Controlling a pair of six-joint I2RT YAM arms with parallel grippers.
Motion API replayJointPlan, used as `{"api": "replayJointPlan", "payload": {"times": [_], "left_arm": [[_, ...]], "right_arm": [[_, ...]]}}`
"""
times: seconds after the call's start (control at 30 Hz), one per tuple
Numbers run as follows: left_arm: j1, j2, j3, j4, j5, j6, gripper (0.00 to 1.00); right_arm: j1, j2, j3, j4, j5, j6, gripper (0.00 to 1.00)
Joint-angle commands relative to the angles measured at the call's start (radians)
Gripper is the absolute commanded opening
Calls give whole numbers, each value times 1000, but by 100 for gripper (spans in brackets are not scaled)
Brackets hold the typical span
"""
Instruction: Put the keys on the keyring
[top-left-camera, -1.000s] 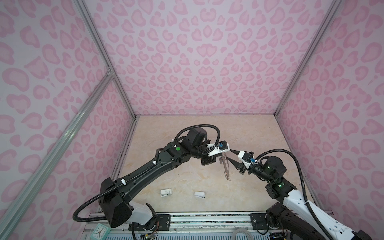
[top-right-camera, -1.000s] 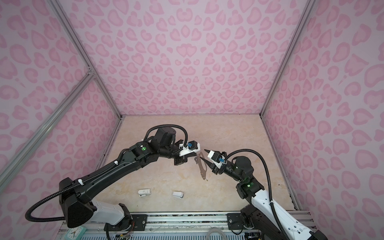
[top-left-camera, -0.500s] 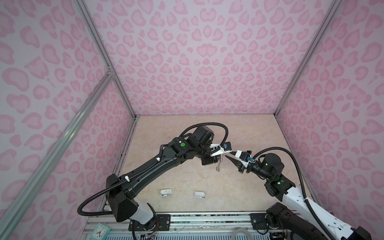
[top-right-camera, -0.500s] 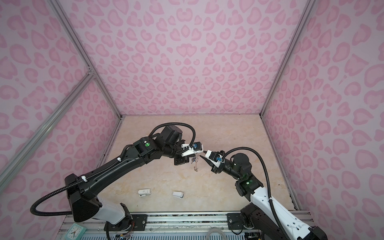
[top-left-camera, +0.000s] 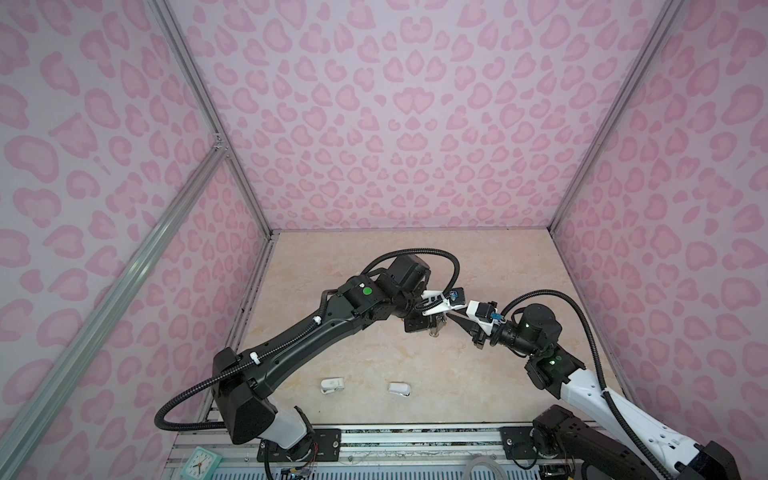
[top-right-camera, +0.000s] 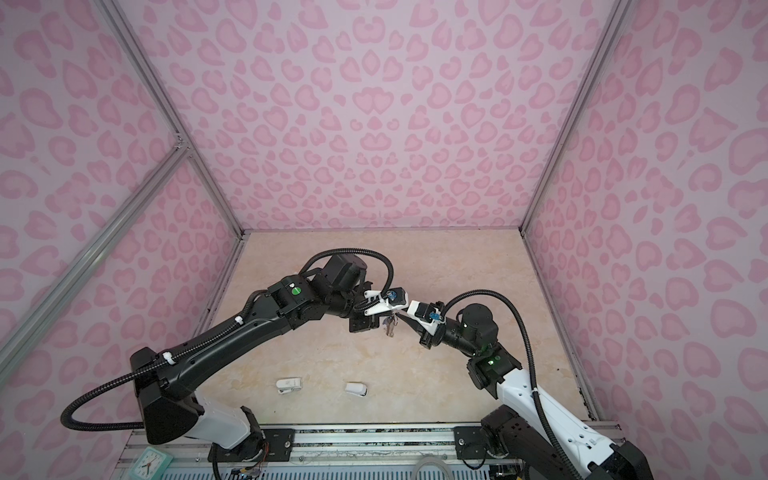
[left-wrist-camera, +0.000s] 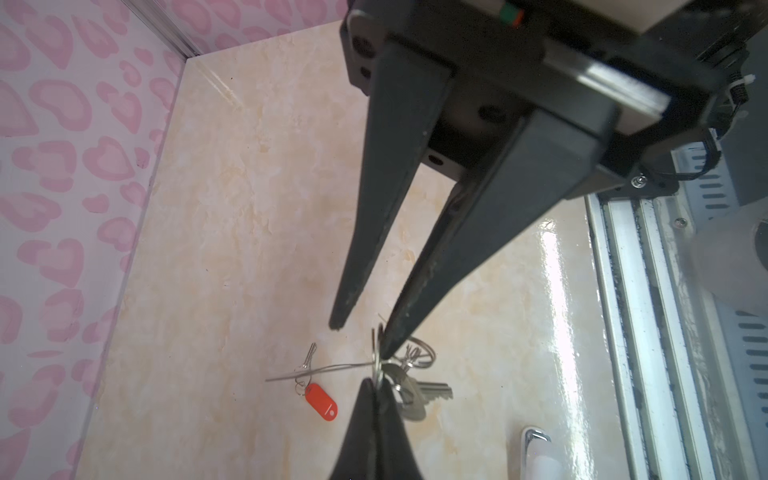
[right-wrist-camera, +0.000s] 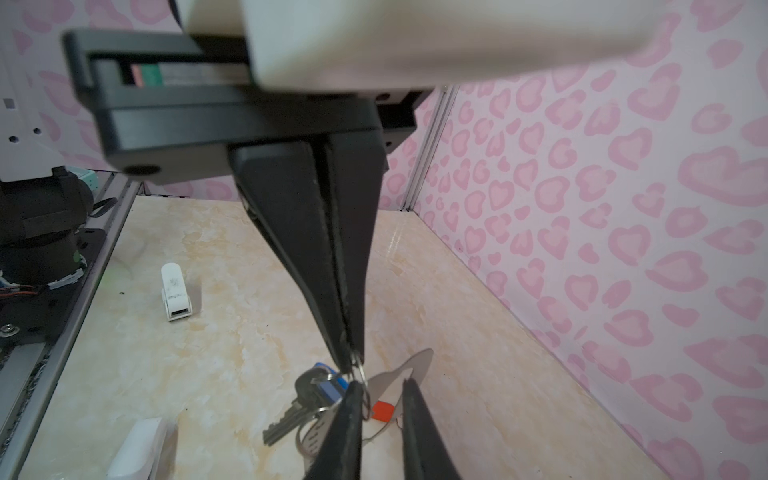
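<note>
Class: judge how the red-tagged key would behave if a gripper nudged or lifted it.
The red-tagged key seems joined to the keyring only by a small loose ring, so it would probably swing, not stay put. Thin metal and a small plastic tag suggest it is light. The glossy tag may slip in a grip.

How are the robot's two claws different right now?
The left claw is shut tight on a small metal ring; the right claw has a gap between its fingers. The left claw grips the ring; the right claw only has one finger beside it. Both are black, pointed and meet tip to tip.
</note>
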Motion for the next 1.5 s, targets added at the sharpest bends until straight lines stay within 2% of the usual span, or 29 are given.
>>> {"api": "replayJointPlan", "payload": {"times": [0.0, 0.1, 0.13, 0.23, 0.27, 0.3, 0.37, 0.6, 1.03, 1.47], "left_arm": [[-3, 0, 9, 17, 32, 28, 3], [-3, -6, 4, 20, 61, 35, 4], [-4, -9, -2, 29, 70, 33, 8], [2, -35, -42, 82, 56, 13, 34], [10, -44, -60, 103, 50, 2, 35], [25, -63, -89, 138, 44, -22, 43], [51, -99, -141, 186, 57, -57, 45], [75, -159, -310, 355, 136, -146, 44], [76, -143, -374, 482, 204, -221, 42], [70, -106, -359, 508, 195, -226, 25]], "right_arm": [[0, 5, 4, 28, -18, 13, 11], [1, 5, -1, 35, -20, 15, 0], [0, 3, -1, 37, -24, 18, 0], [1, 2, -7, 57, -33, 35, 0], [1, -1, -11, 67, -34, 43, 0], [0, -5, -16, 79, -33, 53, 0], [1, -13, -24, 96, -31, 70, 0], [0, -24, -32, 141, -47, 106, 0], [0, -29, -38, 180, -21, 127, 0], [1, -23, -41, 197, -18, 140, 0]]}}
